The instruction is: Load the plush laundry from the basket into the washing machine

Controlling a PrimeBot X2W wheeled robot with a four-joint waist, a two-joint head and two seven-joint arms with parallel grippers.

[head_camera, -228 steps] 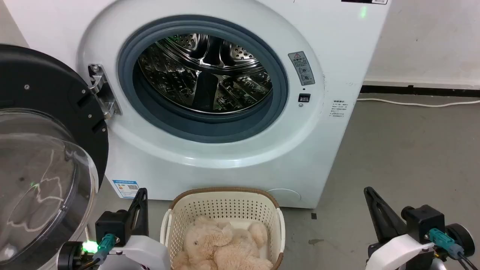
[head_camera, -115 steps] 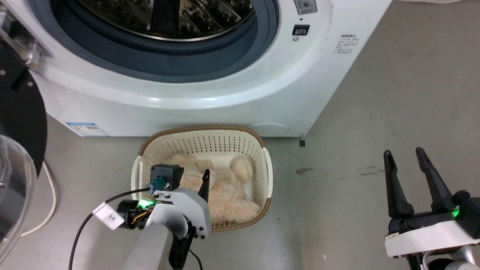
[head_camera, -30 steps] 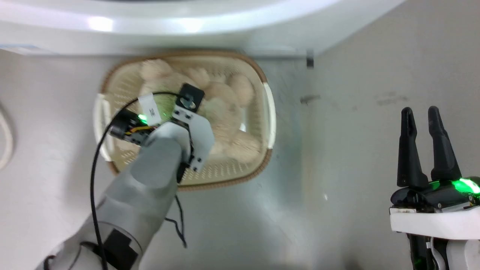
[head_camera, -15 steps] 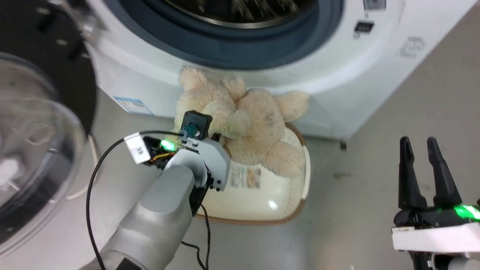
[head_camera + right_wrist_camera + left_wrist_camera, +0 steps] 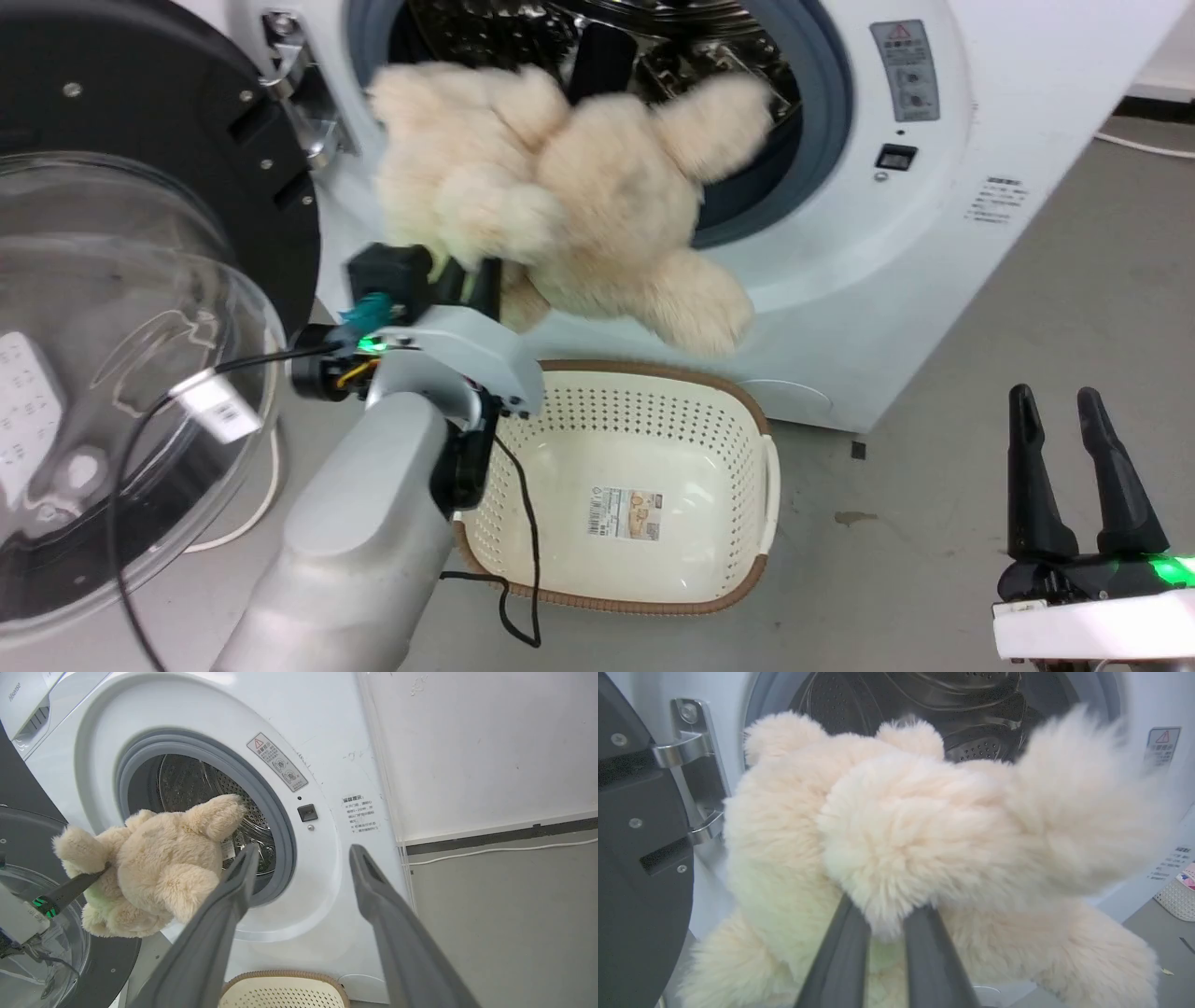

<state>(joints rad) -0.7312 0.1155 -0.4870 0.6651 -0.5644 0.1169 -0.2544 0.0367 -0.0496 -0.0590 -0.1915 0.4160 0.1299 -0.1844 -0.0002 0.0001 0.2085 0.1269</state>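
The cream plush laundry [image 5: 560,205] hangs in the air in front of the washing machine's [image 5: 896,280] open drum [image 5: 653,47]. My left gripper [image 5: 471,271] is shut on the plush laundry [image 5: 896,835] from below; its dark fingers [image 5: 845,956] pinch a furry limb. One paw [image 5: 217,814] reaches toward the grey door seal [image 5: 275,812]. The cream basket [image 5: 653,439] sits on the floor below with its bottom label [image 5: 624,511] showing. My right gripper [image 5: 1083,411] stands open at the lower right, apart from everything, holding nothing.
The black-rimmed clear bubble door [image 5: 121,308] is swung open at the left on a metal hinge [image 5: 299,84]. A white cable [image 5: 1144,145] runs along the wall base at the right. Grey concrete floor [image 5: 934,485] lies between the basket and my right gripper.
My left gripper went down into the basket, shut on the plush laundry, and has lifted it up to the drum opening. The head camera tilted down and back up. The right gripper opened and turned a little.
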